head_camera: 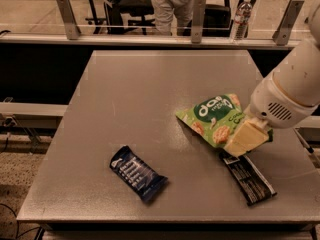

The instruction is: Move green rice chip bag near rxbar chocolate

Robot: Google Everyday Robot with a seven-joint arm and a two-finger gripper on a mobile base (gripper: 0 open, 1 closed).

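The green rice chip bag is a crinkly bright green bag with white lettering, tilted at the table's right side. My gripper is opening at the bag's right end, its pale fingers over the bag's lower right corner. The rxbar chocolate is a slim black wrapper lying flat on the table right below the gripper. Its upper end sits just under the gripper's tip, close to the bag.
A dark blue bar wrapper lies at the front left of the grey table. A railing, a water bottle and a standing person are behind the table's far edge.
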